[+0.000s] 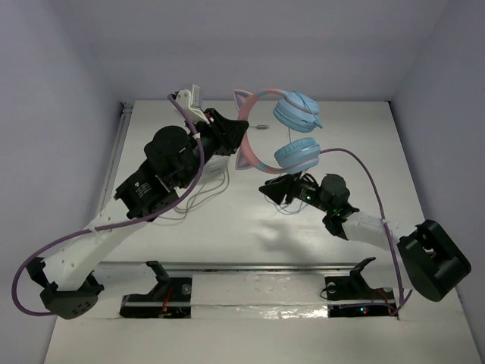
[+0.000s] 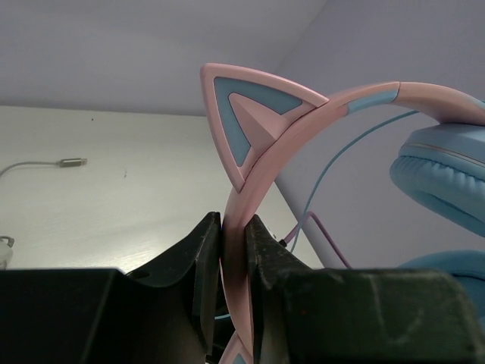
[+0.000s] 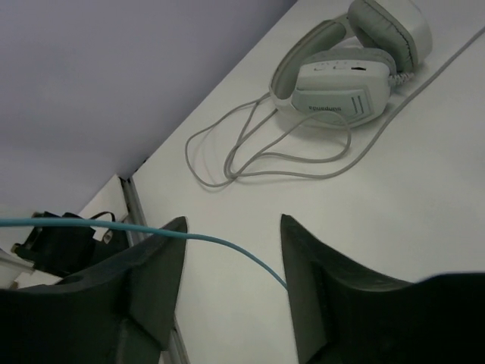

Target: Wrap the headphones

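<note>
**A:** From above, what's the count?
**B:** Two arms. One pair of cat-ear headphones [image 1: 297, 114], held above the table [image 1: 379, 152] by the left gripper [image 1: 236, 136].

**A:** Left wrist?
**B:** Jaws clamped on the pink headband [image 2: 261, 163]. Both ear cups are cut off.

**A:** Right wrist?
**B:** The right gripper [image 3: 233, 224] is about half open. A thin blue cable [image 3: 227, 243] crosses the gap, contact unclear. One white-grey headset [image 3: 345, 76] lies beyond.

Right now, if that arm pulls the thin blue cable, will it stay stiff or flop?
Probably floppy: the blue cable droops in a curve across the open right end effector. It looks thin, so likely light and apt to slip from a loose grip. Pulling may tug the headphones, clamped by the left end effector.
</note>
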### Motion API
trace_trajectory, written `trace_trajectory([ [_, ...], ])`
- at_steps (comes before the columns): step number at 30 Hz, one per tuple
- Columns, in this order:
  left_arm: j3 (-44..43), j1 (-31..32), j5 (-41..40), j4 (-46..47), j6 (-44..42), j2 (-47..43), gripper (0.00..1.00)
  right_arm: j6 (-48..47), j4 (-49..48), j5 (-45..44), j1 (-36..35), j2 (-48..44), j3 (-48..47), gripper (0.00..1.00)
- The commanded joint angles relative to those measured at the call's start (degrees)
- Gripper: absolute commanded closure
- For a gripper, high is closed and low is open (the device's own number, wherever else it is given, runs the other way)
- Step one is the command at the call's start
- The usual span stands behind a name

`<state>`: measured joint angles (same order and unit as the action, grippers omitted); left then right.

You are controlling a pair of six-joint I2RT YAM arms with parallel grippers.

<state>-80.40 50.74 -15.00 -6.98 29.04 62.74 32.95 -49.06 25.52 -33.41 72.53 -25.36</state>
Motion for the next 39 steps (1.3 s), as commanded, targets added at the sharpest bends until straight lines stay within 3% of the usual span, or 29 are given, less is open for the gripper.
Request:
trace_trajectory([
  [1,-3.6,-0.6,-0.9,6.3,2.2,-1.0,1.00,0.4,-8.8,2.3,-1.7,2.1,-2.6,0.50],
  [4,-2.6,-0.6,-2.7,8.3,2.3,-1.0,1.00,3.7,-11.5,3.8,-3.0,5.0,-2.9,0.67],
  [8,-1.0,-1.1,-13.5,9.3,1.4,-1.3,1.00,6.0,-10.9,2.7,-7.1,5.3,-3.3,0.91],
  [11,3.4,-1.8,-19.2,13.0,1.1,-2.8,1.00,5.1,-5.7,-2.0,-11.4,2.8,-3.6,1.00],
  [15,6.5,-1.8,-30.0,15.1,-1.4,-2.9,1.00,5.2,3.0,-7.5,-15.3,-1.7,-2.6,1.00],
  [21,11.0,-2.3,-38.4,18.5,-5.1,-0.7,1.00,5.5,12.9,-11.3,-19.0,-6.2,-1.7,1.00],
  [29,14.2,-2.3,-48.6,19.6,-10.1,4.7,1.00,5.2,35.3,-21.5,-27.9,-12.3,-6.8,1.00],
  [34,16.2,-2.3,-50.7,14.1,-9.4,7.5,1.00,4.5,49.2,-25.2,-31.3,-15.0,-12.0,1.00],
  [39,17.6,-0.2,-53.9,-0.5,-0.8,10.9,1.00,-0.3,62.7,-30.6,-31.3,-14.3,-20.4,1.00],
])
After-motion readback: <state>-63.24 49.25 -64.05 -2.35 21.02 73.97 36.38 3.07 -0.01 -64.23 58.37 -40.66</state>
